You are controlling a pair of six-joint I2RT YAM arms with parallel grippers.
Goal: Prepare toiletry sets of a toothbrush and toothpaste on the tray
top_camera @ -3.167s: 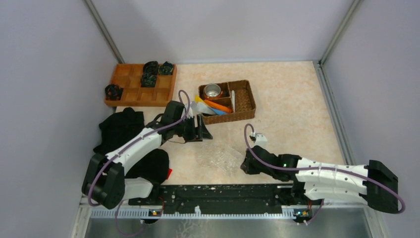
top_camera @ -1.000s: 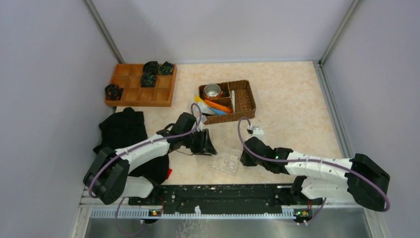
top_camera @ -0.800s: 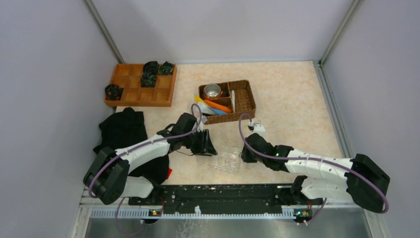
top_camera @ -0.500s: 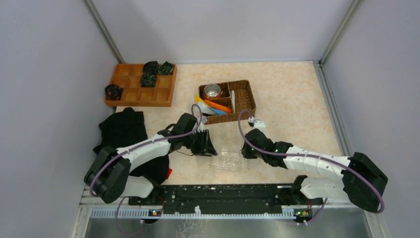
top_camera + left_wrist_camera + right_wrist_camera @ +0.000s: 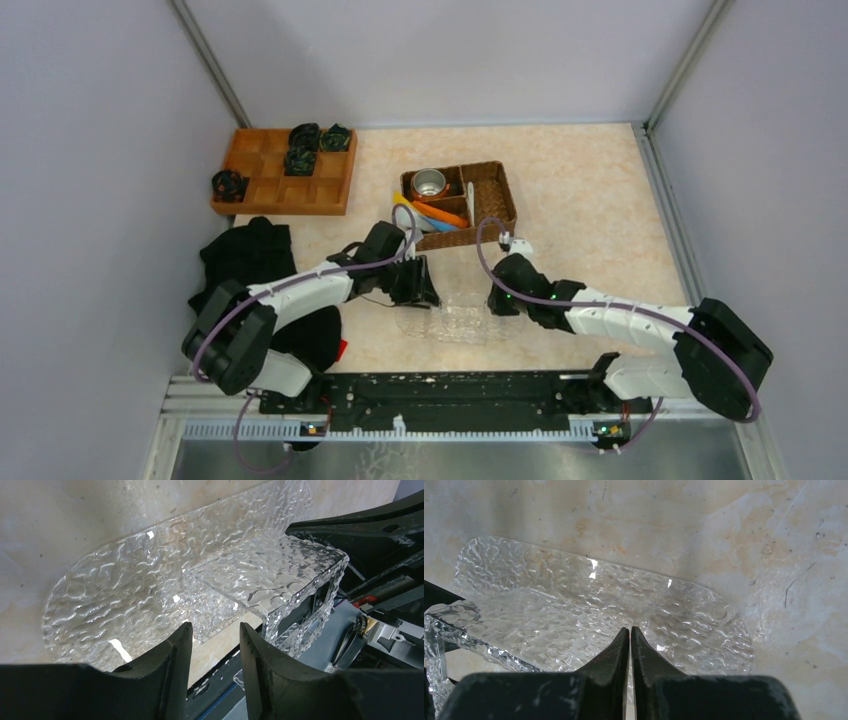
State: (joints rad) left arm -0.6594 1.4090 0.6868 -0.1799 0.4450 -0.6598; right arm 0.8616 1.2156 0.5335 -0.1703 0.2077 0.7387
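The clear, bumpy plastic tray [image 5: 452,318] lies on the table between my two grippers. My left gripper [image 5: 422,291] is open at the tray's left end, and in the left wrist view [image 5: 215,630] the tray's edge [image 5: 150,585] lies just beyond its spread fingertips. My right gripper [image 5: 497,301] is at the tray's right end, and in the right wrist view [image 5: 630,630] its jaws are pressed together over the tray's near rim [image 5: 589,605]. Yellow, orange and blue tubes [image 5: 432,213] and a white toothbrush [image 5: 469,199] lie in the wicker basket [image 5: 495,205].
A steel cup in an orange mug [image 5: 431,183] stands in the basket's back left compartment. An orange wooden compartment tray [image 5: 262,185] with dark bundles sits at the back left. A black cloth [image 5: 245,262] lies under the left arm.
The right gripper has moved up and left with the tray's right end, and the tray has turned from slanted to square with the table edge. The left gripper has shifted slightly right.
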